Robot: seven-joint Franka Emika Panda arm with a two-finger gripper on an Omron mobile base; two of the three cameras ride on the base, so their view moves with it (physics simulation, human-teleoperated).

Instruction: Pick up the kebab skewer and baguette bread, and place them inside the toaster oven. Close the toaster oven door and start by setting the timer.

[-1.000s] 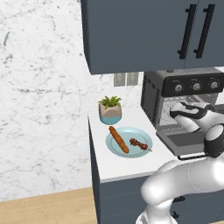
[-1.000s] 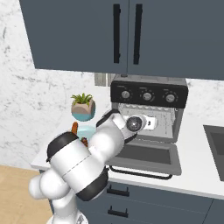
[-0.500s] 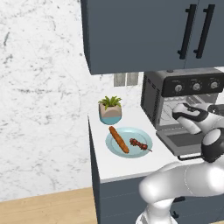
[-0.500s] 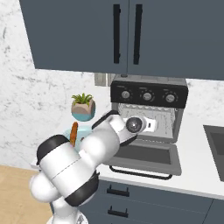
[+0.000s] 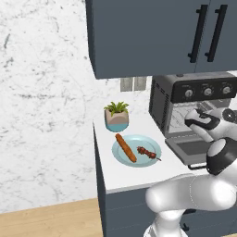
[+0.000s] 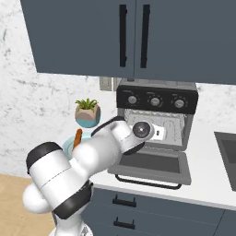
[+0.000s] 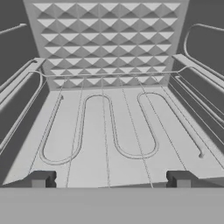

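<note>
Left base view: the baguette (image 5: 126,147) is a slim orange-brown loaf lying on the left part of a pale blue plate (image 5: 122,159) at the centre of the frame. The skewer (image 5: 147,152), a short stick of dark red-brown chunks, lies on the same plate to the loaf's right, apart from it. The toaster oven (image 5: 194,92) stands at the right, dark grey with three round knobs, and its door (image 5: 190,149) is dropped flat toward the counter's front edge.

A potted plant (image 5: 116,116) sits just behind the plate, and dark blue cabinets (image 5: 148,32) fill the top. In the right base view the arm's white bulk covers most of the plate, leaving much of the baguette (image 6: 77,137) showing.

In the hand view the gripper (image 7: 109,178) faces the oven's wire rack (image 7: 109,127), its two tips set wide apart at the lower corners with nothing between them.

Compared with a second ago, the food has not moved, and the arm's elbow sits lower in the right base view.
</note>
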